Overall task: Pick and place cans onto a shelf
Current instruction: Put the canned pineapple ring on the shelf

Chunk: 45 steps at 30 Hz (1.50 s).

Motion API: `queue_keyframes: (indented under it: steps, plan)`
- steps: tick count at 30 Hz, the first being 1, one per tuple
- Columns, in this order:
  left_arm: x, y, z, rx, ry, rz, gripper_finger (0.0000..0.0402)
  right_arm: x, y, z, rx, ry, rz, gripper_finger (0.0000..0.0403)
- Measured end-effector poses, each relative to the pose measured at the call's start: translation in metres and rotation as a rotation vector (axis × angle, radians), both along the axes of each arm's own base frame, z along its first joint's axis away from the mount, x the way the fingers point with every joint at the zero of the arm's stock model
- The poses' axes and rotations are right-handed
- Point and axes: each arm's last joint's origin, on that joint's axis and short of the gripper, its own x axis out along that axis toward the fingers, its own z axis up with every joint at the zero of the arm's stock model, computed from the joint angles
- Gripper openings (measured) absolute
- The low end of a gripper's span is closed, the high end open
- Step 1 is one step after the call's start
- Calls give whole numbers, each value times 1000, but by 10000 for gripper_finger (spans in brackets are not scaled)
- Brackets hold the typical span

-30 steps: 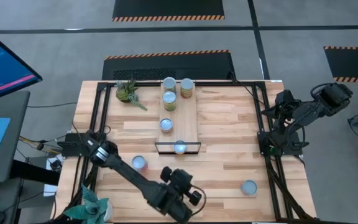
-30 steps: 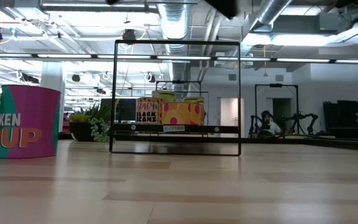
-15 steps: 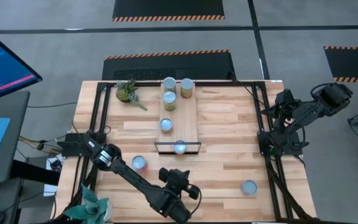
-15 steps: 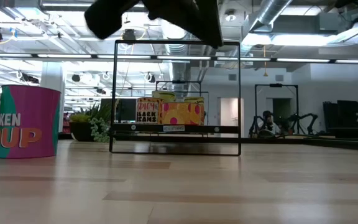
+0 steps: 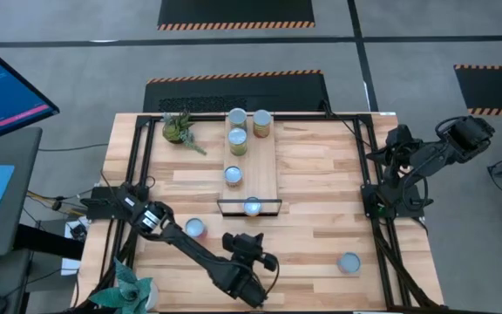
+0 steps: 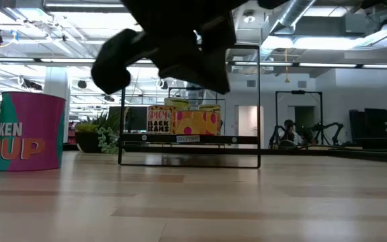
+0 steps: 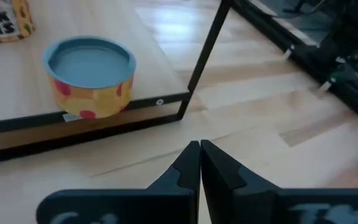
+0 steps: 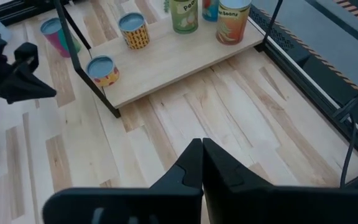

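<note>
My left gripper hangs over the near table with jaws pressed shut and empty, so it has no can. Just left sits a loose can; the shelf holds five cans. Far right, my right gripper waits closed.

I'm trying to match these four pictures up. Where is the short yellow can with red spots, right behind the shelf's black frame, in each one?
High view: yellow spotted can, centre, inside the black frame.
Low view: middle, behind the frame.
Left wrist view: upper left.
Right wrist view: upper left.
Shared landmark: that frame.
</note>
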Motion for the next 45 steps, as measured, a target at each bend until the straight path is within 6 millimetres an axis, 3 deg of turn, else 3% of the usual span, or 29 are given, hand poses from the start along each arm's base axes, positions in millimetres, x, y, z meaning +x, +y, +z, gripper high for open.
queue_keyframes:
  steps: [13,21,38,45]
  plan:
    - [28,37,-4,49,84,-7,0,0,0,0,0,0,0,18]
    - [33,54,-5,51,151,10,0,0,0,0,-11,4,10,22]
    - [2,64,-4,23,287,171,0,0,0,0,-15,7,16,24]
    - [-9,54,12,17,260,194,0,0,1,0,-7,15,29,18]
